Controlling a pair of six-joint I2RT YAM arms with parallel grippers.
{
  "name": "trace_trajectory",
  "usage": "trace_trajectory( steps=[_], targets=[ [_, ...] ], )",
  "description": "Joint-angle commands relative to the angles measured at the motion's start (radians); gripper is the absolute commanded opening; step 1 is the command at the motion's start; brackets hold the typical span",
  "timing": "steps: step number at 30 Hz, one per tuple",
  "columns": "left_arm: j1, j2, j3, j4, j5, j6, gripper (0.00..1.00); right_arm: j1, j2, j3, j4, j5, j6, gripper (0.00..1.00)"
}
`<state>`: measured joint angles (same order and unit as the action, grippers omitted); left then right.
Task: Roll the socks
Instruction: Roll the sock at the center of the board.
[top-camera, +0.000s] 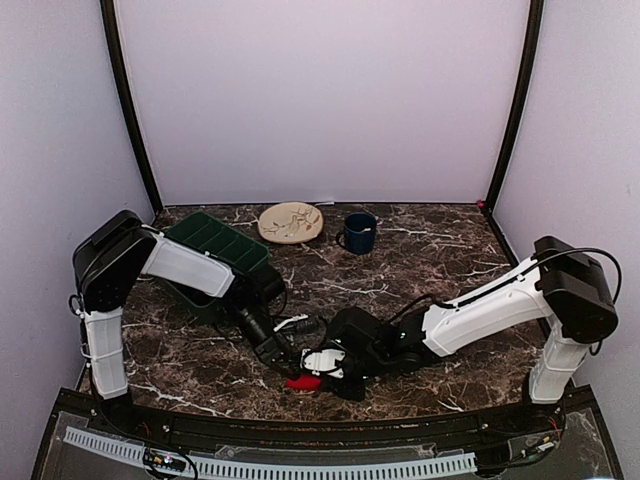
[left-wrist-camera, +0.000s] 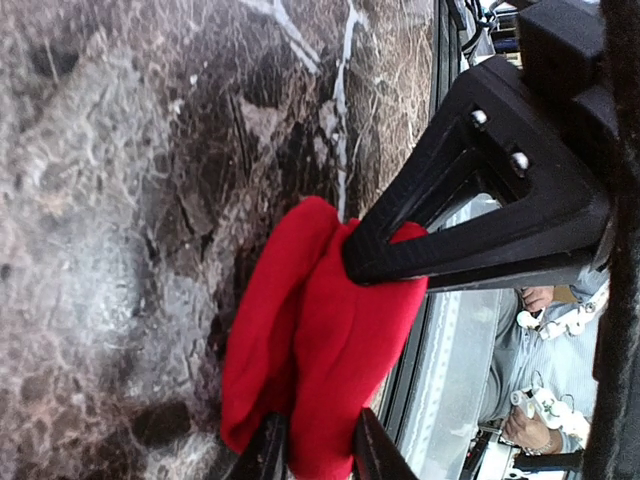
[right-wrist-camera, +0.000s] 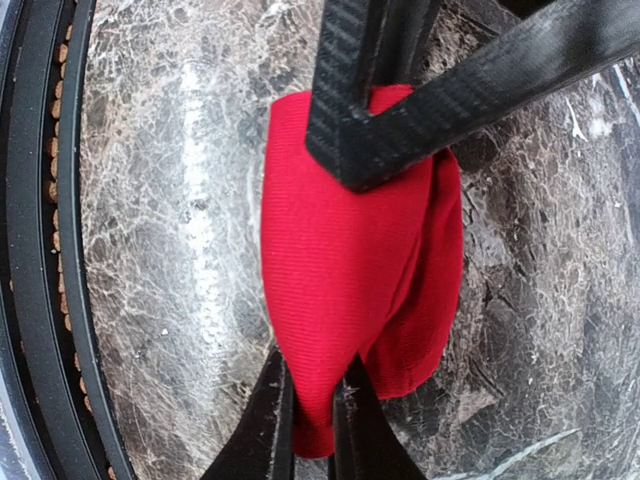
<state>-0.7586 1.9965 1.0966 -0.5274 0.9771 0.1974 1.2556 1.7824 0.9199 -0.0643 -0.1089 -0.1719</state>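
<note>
The red socks (top-camera: 303, 382) lie bunched in a folded bundle on the dark marble table near its front edge, between both grippers. My left gripper (top-camera: 288, 366) is opening at one end of the bundle; in the left wrist view its fingertips (left-wrist-camera: 268, 452) are around the red fabric (left-wrist-camera: 310, 330). My right gripper (top-camera: 328, 368) is shut on the other end; in the right wrist view its fingertips (right-wrist-camera: 275, 415) clamp a fold of the socks (right-wrist-camera: 335, 250). Each wrist view shows the other gripper's black finger pressing on the far end. No white band shows.
A green bin (top-camera: 215, 245) stands at the back left under the left arm. A beige plate (top-camera: 291, 222) and a dark blue mug (top-camera: 359, 232) stand at the back centre. The table's black front rail (top-camera: 300, 425) lies just in front of the socks.
</note>
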Motion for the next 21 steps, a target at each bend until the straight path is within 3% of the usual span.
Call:
trace_trajectory(
  steps=[1, 11, 21],
  targets=[
    [0.011, -0.051, -0.011, -0.003, -0.028, -0.005, 0.23, -0.016, 0.024, 0.007, -0.046, -0.051, 0.027, 0.02],
    [0.025, -0.115, -0.064, 0.019, -0.075, -0.032, 0.24, -0.044, 0.028, 0.006, -0.050, -0.093, 0.052, 0.02],
    [0.054, -0.234, -0.113, 0.135, -0.213, -0.101, 0.26, -0.072, 0.063, 0.040, -0.090, -0.165, 0.067, 0.02]
  ],
)
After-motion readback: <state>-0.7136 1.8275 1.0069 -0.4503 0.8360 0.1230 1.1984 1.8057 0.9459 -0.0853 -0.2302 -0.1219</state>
